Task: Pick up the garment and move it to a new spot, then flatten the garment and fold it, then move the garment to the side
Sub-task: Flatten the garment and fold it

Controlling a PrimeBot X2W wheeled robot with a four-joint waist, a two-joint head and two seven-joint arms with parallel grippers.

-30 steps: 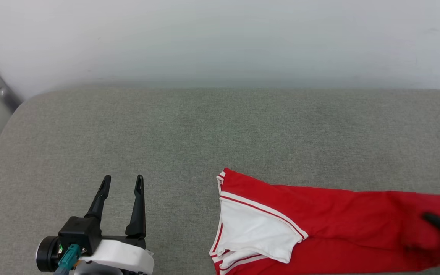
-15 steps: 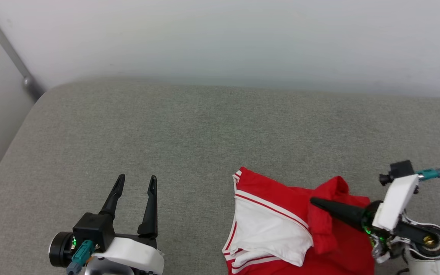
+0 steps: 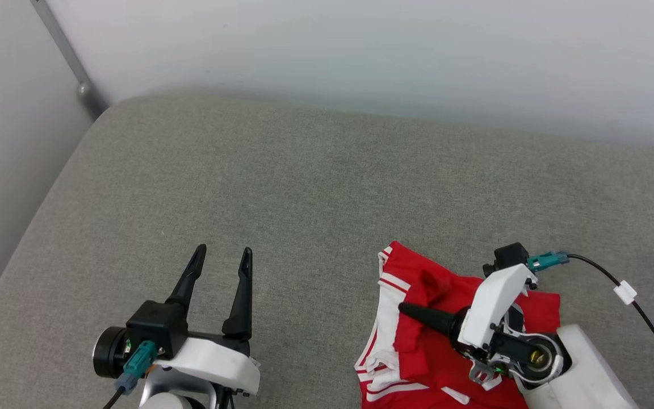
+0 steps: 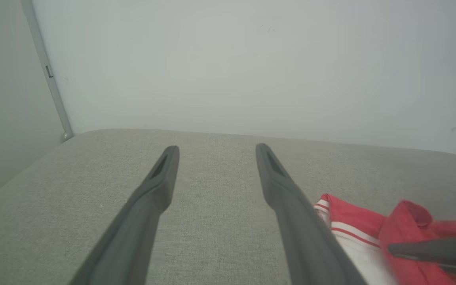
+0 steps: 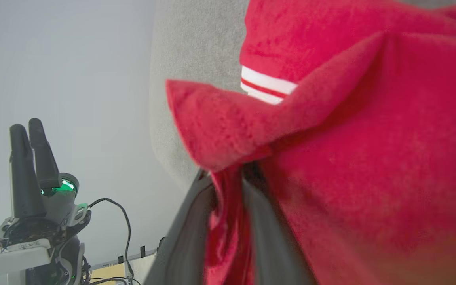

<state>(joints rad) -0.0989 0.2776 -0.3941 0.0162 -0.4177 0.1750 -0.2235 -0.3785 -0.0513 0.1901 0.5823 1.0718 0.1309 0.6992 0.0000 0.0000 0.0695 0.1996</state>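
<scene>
The red garment with white, red-striped trim lies bunched at the lower right of the grey cushion. My right gripper points left and is shut on a red fold of the garment, which rises into a peak over the white sleeve. In the right wrist view the cloth is pinched between the two fingers. My left gripper stands open above the cushion at the lower left, apart from the garment, with nothing between its fingers. The "23" and the lettering are hidden.
The cushion's rounded left edge drops beside a pale wall with a slanted metal bar. A white wall runs behind the cushion. A black cable trails from my right wrist. Bare grey fabric spreads across the middle and back.
My right gripper has carried the garment's right end leftward over the rest, so the long red spread is now a bunched pile. The head view has turned. The left gripper stays open.
</scene>
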